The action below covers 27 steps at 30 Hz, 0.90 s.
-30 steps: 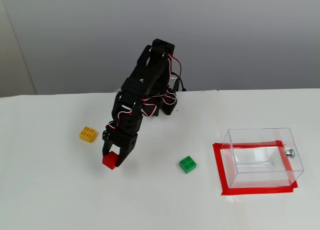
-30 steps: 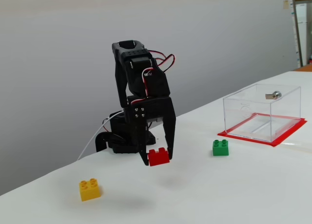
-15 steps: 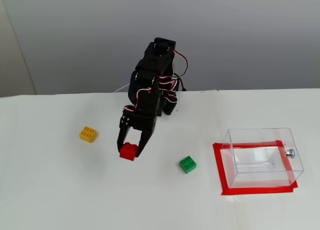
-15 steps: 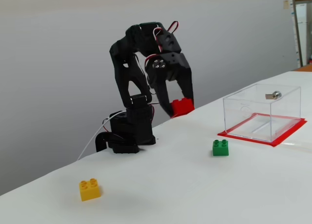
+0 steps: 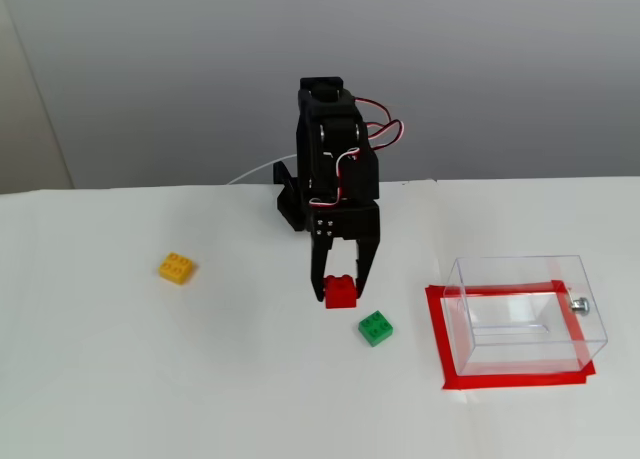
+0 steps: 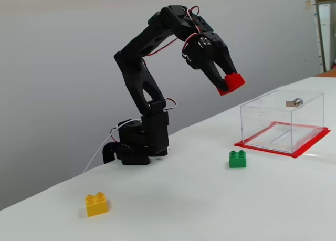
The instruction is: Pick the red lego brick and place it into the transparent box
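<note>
in a fixed view, green brick (image 5: pixel 376 328) lies between yellow brick (image 5: pixel 177 268) and box (image 5: pixel 525 314).

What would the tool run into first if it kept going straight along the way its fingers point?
The tool, shut on the red lego brick, points down and slightly forward. It would probably meet bare table near the green brick, short of the transparent box; depth is uncertain.

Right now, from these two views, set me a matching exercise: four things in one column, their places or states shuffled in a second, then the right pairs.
Things:
1. red lego brick
2. green brick
3. yellow brick
4. transparent box

States:
A. stands empty inside a red tape outline
B. lies on the table farthest from the box
C. held in the air by the gripper
D. lies on the table between the arm's base and the box

Pairs: 1-C, 2-D, 3-B, 4-A
</note>
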Each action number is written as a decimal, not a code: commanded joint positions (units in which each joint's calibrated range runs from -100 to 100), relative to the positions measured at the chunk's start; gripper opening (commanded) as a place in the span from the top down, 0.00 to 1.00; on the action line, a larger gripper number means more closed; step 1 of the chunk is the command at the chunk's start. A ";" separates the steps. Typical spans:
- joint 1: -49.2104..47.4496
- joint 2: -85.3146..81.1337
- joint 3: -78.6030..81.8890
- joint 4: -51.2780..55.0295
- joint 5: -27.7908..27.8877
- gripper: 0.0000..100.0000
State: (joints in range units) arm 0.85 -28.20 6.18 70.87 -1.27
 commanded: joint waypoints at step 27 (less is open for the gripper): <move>-36.90 28.92 -25.17 -0.54 0.17 0.97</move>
State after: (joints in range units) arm -33.44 -0.38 -14.30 70.78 -1.27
